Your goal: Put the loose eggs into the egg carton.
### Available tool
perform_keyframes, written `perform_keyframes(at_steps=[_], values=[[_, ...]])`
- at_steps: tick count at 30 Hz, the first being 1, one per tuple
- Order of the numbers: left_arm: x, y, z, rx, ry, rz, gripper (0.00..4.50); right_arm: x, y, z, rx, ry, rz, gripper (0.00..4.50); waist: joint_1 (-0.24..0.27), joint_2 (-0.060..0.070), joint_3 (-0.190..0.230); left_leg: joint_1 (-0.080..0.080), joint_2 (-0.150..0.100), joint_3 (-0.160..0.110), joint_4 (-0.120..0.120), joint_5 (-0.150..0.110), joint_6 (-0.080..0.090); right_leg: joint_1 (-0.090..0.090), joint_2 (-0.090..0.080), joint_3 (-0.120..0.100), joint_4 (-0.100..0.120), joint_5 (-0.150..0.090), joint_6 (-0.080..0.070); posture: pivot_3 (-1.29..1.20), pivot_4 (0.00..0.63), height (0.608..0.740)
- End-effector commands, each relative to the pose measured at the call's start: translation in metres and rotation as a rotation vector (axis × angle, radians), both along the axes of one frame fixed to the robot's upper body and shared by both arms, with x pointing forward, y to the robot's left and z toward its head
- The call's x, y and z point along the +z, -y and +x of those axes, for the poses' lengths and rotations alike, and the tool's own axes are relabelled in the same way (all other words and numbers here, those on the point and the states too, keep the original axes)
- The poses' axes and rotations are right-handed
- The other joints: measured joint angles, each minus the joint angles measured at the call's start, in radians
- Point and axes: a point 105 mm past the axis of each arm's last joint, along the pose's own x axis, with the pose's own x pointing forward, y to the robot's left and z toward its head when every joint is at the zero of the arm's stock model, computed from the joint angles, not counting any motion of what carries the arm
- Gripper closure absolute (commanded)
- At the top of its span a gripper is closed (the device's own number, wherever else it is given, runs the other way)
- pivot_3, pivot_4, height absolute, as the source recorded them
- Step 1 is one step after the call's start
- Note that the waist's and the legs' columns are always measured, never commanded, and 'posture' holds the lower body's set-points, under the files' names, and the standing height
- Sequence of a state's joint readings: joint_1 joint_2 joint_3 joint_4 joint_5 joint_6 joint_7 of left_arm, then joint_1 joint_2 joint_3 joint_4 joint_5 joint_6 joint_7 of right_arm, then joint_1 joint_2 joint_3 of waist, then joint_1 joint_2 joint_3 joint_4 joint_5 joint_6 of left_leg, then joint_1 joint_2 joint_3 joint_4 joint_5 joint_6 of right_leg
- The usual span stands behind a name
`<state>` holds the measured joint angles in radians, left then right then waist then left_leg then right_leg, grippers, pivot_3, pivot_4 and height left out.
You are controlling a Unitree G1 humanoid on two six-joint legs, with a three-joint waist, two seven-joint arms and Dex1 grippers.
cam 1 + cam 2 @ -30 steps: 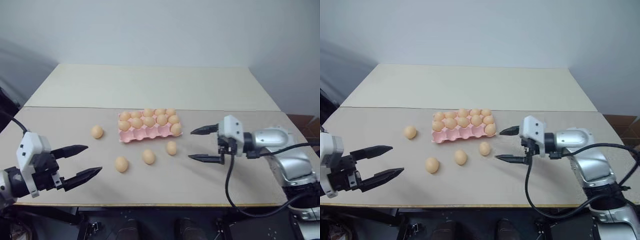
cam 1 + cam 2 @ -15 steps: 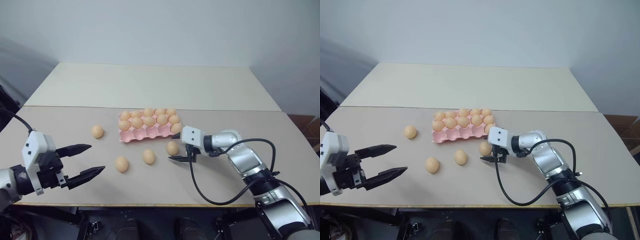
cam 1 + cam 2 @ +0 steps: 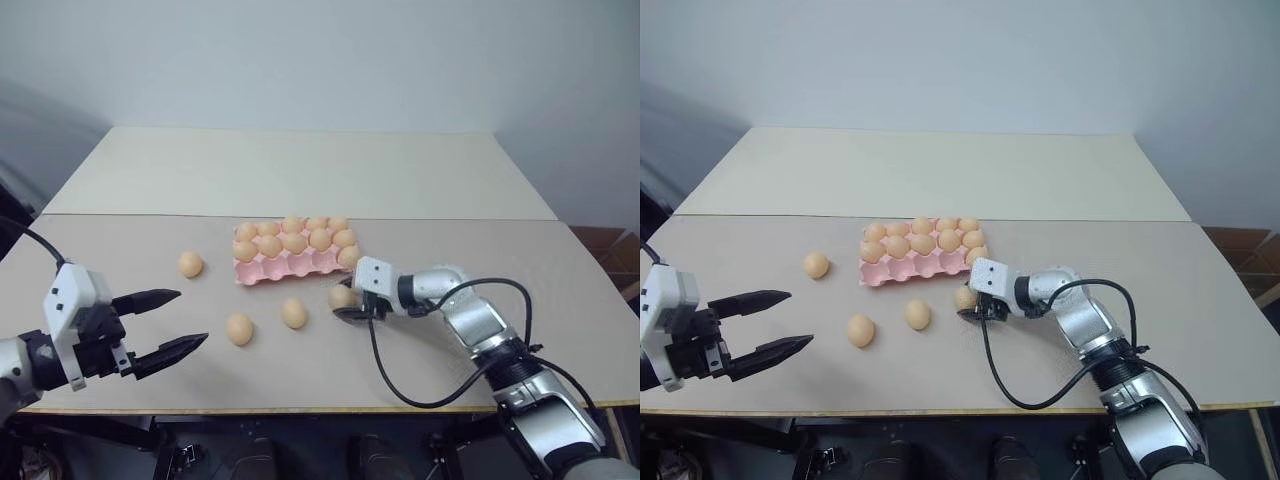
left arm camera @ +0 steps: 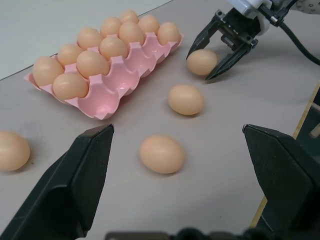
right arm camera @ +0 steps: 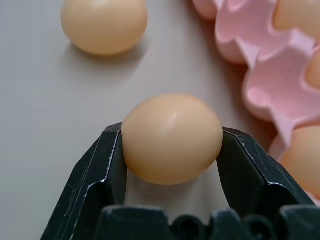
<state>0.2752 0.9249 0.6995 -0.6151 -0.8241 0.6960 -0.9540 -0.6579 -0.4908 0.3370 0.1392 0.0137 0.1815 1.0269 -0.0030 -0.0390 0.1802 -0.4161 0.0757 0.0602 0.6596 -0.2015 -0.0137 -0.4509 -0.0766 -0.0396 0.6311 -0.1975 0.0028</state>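
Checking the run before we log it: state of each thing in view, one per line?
egg carton: flat on the table, back two rows full, front row holds one egg at its right end.
gripped egg: on the table, clamped by the right gripper.
three loose eggs: lying free on the table.
left gripper: open, empty.

From the head pair you look forward and down over both arms at the whole table (image 3: pixel 300 180), and the two eyes share nearly the same scene, set slightly apart sideways. Your left wrist camera sits low behind the left gripper (image 4: pixel 177 150) and looks out between its two spread fingers across the tabletop to the egg carton (image 4: pixel 117 80) and the right gripper (image 4: pixel 212 55) beyond, ground the head views also cover. Your right wrist camera looks along the right gripper's fingers from very near, with an egg (image 5: pixel 172 137) between them and a carton edge just past it.
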Motion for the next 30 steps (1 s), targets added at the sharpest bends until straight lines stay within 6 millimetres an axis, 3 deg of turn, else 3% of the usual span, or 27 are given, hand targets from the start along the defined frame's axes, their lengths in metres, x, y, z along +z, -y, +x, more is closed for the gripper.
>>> perform_keyframes(at_steps=[1, 5, 12, 13, 17, 18, 24, 30], values=[[0.006, 0.002, -0.001, -0.011, 0.043, 0.014, 0.00, 0.044, -0.010, 0.001, 0.029, 0.092, 0.092, 2.04, -0.003, 0.000, 0.000, 0.000, 0.000, 0.000, 0.000, 0.000, 0.000, 0.000, 0.000, 0.000, 0.000, 0.000, 0.000, 0.00, 0.150, 0.740], [0.005, 0.002, 0.000, -0.012, 0.045, 0.017, 0.00, 0.058, -0.023, 0.017, -0.009, 0.126, 0.132, 2.04, -0.014, 0.000, 0.000, 0.000, 0.001, 0.001, 0.000, 0.000, 0.000, -0.002, 0.001, 0.000, 0.001, 0.001, -0.002, 0.00, 0.150, 0.740], [0.005, 0.001, 0.002, -0.007, 0.054, 0.019, 0.00, 0.051, -0.033, 0.048, -0.144, 0.131, 0.125, 2.04, -0.011, 0.000, 0.000, -0.001, 0.002, 0.001, 0.000, 0.000, 0.000, -0.003, 0.001, 0.000, 0.001, 0.002, -0.003, 0.00, 0.150, 0.740], [0.004, 0.001, 0.002, -0.007, 0.053, 0.020, 0.00, 0.050, -0.034, 0.050, -0.155, 0.129, 0.125, 1.34, -0.011, 0.000, 0.000, -0.003, 0.001, 0.001, 0.000, 0.000, 0.000, -0.004, 0.001, 0.000, 0.001, 0.002, -0.003, 0.00, 0.150, 0.740], [0.003, 0.002, 0.001, -0.007, 0.049, 0.021, 0.00, 0.051, -0.034, 0.056, -0.192, 0.149, 0.117, 0.13, -0.012, 0.000, 0.000, -0.006, 0.001, 0.001, 0.000, 0.000, 0.000, -0.006, 0.001, 0.000, 0.001, 0.003, -0.002, 0.00, 0.150, 0.740], [0.004, 0.002, 0.002, -0.007, 0.050, 0.021, 0.00, 0.053, -0.035, 0.055, -0.193, 0.156, 0.122, 0.06, -0.012, 0.000, 0.000, -0.006, 0.001, 0.001, 0.000, 0.000, 0.000, -0.006, 0.001, 0.000, 0.001, 0.003, -0.002, 0.00, 0.150, 0.740], [0.005, -0.008, 0.002, 0.018, 0.047, 0.038, 0.00, 0.086, -0.024, 0.032, -0.129, 0.172, 0.213, 0.06, -0.010, 0.000, 0.000, -0.005, 0.002, 0.001, 0.000, 0.000, 0.000, -0.006, 0.001, 0.000, 0.001, 0.003, -0.002, 0.00, 0.150, 0.740], [0.006, -0.018, -0.002, 0.032, 0.029, 0.044, 0.00, 0.097, 0.025, -0.008, -0.055, 0.118, 0.259, 0.06, -0.002, 0.000, 0.000, -0.006, 0.001, 0.001, 0.000, 0.000, 0.000, -0.006, 0.001, -0.001, -0.001, 0.002, -0.002, 0.00, 0.150, 0.740]])
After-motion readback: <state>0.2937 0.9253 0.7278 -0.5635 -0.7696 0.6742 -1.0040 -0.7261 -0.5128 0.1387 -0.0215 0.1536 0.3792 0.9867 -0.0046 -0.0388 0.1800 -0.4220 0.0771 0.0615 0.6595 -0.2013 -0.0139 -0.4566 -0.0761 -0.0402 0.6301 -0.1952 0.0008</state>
